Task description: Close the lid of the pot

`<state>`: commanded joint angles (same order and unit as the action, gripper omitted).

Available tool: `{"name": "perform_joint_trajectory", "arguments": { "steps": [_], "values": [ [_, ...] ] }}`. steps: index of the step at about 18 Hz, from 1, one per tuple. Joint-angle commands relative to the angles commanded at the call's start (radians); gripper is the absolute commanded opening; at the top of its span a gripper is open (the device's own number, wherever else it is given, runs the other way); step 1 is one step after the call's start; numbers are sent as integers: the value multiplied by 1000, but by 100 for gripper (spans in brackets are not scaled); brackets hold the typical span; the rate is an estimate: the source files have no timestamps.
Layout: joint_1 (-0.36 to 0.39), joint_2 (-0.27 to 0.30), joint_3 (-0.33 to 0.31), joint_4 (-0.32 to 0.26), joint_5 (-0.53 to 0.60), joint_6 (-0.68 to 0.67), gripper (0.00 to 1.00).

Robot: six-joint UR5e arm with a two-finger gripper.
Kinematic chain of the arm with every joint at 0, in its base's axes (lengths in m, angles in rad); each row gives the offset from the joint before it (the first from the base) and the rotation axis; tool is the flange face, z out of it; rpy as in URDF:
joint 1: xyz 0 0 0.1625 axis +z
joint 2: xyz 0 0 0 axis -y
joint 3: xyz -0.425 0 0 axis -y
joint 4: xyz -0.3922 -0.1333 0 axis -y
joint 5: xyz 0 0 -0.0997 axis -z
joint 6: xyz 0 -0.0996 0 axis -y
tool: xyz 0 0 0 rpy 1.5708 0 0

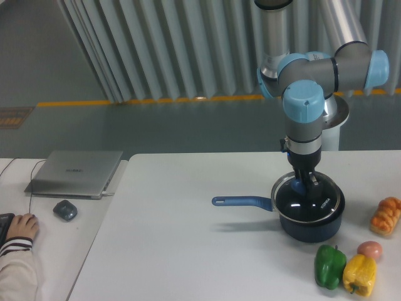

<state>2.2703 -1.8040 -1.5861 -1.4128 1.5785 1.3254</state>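
The dark blue pot (307, 227) stands on the white table at the right, its long blue handle (241, 202) pointing left. The glass pot lid (322, 204) with a metal rim rests on top of the pot, tilted slightly up at its far-left edge. My gripper (301, 186) comes straight down over the lid's centre, fingers closed around the blue knob (299, 187), which is mostly hidden between them.
A green bell pepper (329, 266), a yellow bell pepper (359, 274) and a reddish fruit (369, 249) lie in front of the pot. An orange pastry-like item (386, 216) sits at the right edge. A laptop (75, 172), a mouse (65, 210) and a person's hand (22, 226) are at the left.
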Motion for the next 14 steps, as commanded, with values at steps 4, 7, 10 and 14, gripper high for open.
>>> {"name": "perform_joint_trajectory", "arguments": {
  "steps": [4,7,10,14],
  "values": [
    [6,-2,3,0,2,24,52],
    [8,-2,5,0,3,35,52],
    [8,-2,8,2,8,37,52],
    [8,-12,9,15,29,37,52]
  ]
}}
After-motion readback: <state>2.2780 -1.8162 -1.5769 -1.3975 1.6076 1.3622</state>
